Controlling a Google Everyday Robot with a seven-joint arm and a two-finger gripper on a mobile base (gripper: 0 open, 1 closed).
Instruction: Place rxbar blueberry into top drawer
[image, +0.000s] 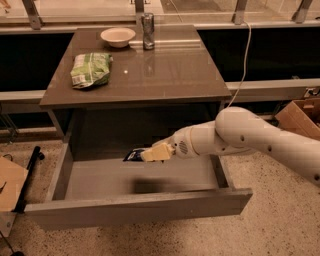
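Glossy tbl (165, 75); claw (146, 154) w/ rxbar blueberry (132, 155) over drawer (135, 210).

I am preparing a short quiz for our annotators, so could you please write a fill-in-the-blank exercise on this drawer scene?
1. The top drawer stands ____.
2. The gripper, poised over the drawer's inside, is shut on the ____.
3. The green chip bag lies on the ____.

Missing words: open; rxbar blueberry; table.
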